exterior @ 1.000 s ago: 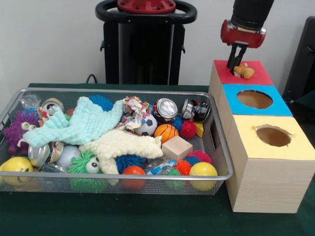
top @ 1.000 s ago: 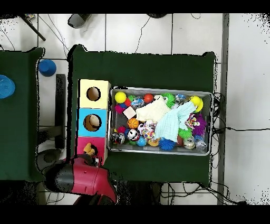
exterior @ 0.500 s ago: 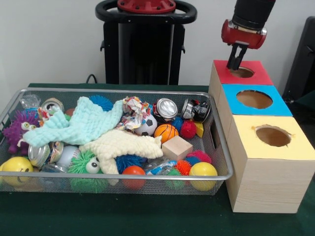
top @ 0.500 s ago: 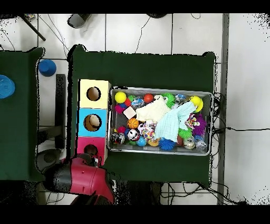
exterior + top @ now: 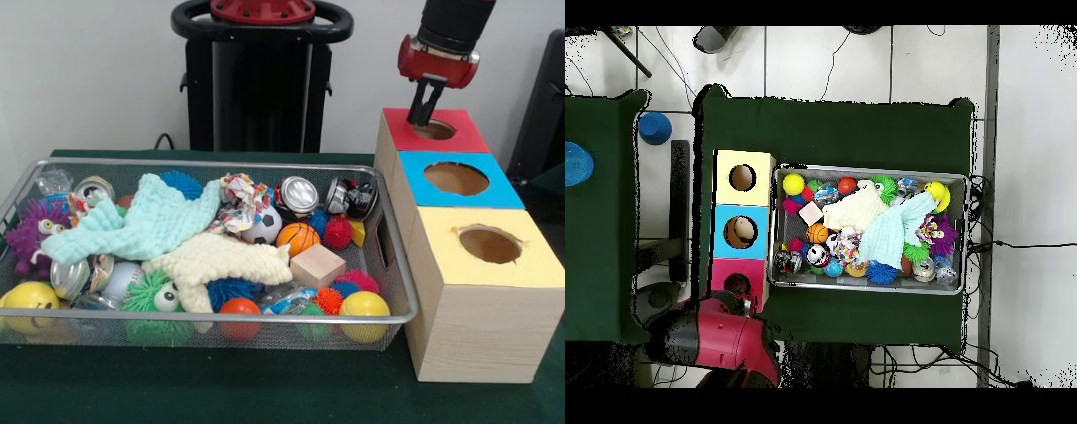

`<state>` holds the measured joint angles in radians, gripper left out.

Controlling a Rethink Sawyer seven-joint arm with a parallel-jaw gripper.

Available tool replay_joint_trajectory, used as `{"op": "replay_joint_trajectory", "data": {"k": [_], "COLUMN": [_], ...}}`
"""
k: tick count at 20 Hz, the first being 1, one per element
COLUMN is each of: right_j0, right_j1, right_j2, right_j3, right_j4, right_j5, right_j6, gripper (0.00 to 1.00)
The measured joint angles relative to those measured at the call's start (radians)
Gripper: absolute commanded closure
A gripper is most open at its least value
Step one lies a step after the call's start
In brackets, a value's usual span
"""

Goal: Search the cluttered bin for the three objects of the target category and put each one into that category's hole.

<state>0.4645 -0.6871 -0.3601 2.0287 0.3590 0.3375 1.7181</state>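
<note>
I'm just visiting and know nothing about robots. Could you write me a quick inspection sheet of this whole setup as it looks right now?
Surface: green table cover.
Job's things: wire mesh bin; wooden box with red hole, blue hole, yellow hole.
Clutter: mint cloth, cream cloth, wooden cube, mini basketball, spiky balls, cans.
Grippers: gripper above the red hole, holding nothing.
Cables: black cables on the floor.
Surroundings: tiled floor, black pedestal.

bin [image 5: 388,265]: wire mesh, metal | boxes [image 5: 477,340]: bare wood sides, matt coloured tops | cloths [image 5: 141,225]: soft, nubbly | cans [image 5: 298,194]: shiny metal | block [image 5: 318,265]: plain wood | table [image 5: 221,389]: matt green cloth
</note>
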Motion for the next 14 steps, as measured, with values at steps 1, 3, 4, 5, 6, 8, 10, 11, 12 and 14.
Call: {"op": "replay_joint_trajectory", "data": {"k": [1, 3, 4, 5, 6, 8, 10, 11, 12, 14], "right_j0": [-0.003, -0.013, -0.018, -0.026, -0.04, -0.065, -0.102, -0.112, -0.121, -0.137], "right_j1": [-0.001, -0.006, -0.009, -0.014, -0.023, -0.039, -0.066, -0.074, -0.081, -0.096], "right_j2": [0.0, 0.002, 0.002, 0.003, 0.003, 0.003, 0.003, 0.003, 0.003, 0.003], "right_j3": [-0.001, -0.005, -0.006, -0.007, -0.01, -0.016, -0.028, -0.032, -0.035, -0.043], "right_j4": [0.0, 0.0, 0.0, 0.0, 0.0, 0.0, 0.0, 0.0, 0.0, 0.0], "right_j5": [0.0, 0.0, -0.001, 0.0, 0.002, 0.012, 0.041, 0.051, 0.06, 0.082], "right_j6": [0.0, 0.0, 0.0, 0.0, 0.0, 0.0, 0.0, 0.0, 0.0, 0.0], "gripper": [1.0, 1.0, 1.0, 1.0, 1.0, 1.0, 1.0, 1.0, 1.0, 1.0]}}
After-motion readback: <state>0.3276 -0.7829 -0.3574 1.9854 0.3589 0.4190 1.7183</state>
